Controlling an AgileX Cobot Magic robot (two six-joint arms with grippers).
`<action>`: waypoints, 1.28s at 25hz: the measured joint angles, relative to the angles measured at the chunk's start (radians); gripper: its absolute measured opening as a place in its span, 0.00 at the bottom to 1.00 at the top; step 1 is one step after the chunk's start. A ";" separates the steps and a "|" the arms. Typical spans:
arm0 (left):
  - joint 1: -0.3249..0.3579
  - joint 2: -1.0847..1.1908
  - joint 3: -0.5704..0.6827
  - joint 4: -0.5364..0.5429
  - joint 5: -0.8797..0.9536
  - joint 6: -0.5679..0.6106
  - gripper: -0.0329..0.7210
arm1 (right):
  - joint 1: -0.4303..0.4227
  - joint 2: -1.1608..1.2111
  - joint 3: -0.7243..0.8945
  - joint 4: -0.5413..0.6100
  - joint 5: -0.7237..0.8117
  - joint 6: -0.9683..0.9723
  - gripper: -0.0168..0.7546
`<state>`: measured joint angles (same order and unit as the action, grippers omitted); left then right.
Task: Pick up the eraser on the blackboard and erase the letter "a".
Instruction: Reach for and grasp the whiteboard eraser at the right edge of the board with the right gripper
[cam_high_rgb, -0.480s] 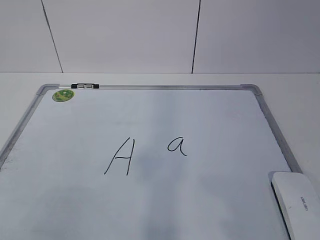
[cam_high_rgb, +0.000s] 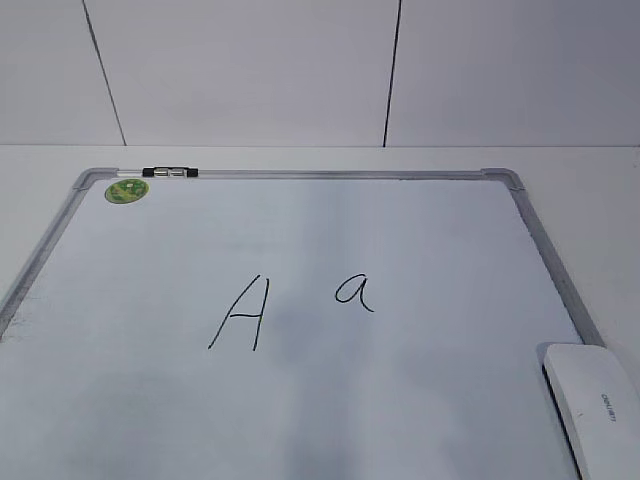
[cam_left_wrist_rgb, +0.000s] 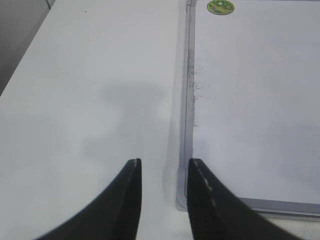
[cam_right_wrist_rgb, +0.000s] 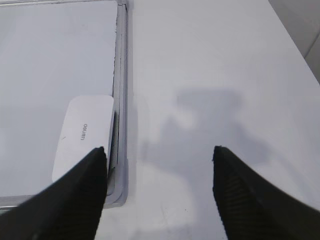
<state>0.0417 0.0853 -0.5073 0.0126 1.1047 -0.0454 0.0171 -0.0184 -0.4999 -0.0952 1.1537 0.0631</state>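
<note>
Blackboard (cam_high_rgb: 420, 240) lies flat on the white table (cam_high_rgb: 600, 190), green sticker (cam_high_rgb: 126, 190) at its far left corner. Eraser (cam_high_rgb: 595, 405) rests at the near right corner against the frame. Capital "A" (cam_high_rgb: 240, 313) sits left of the letter "a" (cam_high_rgb: 354, 292). Right gripper (cam_right_wrist_rgb: 157, 155) gapes wide, empty, over the table beside the eraser. Left gripper (cam_left_wrist_rgb: 162, 167) narrowly parted, holding nothing, above the board's near left corner.

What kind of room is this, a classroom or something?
Probably a lab test bench, not a classroom: a whiteboard lies flat on a plain white table by bare wall panels, with an eraser and black robot grippers over it.
</note>
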 joint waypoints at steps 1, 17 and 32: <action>0.000 0.000 0.000 0.000 0.000 0.000 0.36 | 0.000 0.000 0.000 0.000 0.000 0.000 0.72; 0.000 0.000 0.000 0.000 0.000 0.000 0.36 | 0.000 0.000 0.000 0.000 0.000 0.000 0.72; 0.000 0.000 0.000 0.000 0.000 0.000 0.36 | 0.000 0.000 0.000 0.000 0.000 0.000 0.72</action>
<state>0.0417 0.0853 -0.5073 0.0126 1.1047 -0.0454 0.0171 -0.0184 -0.4999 -0.0952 1.1537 0.0631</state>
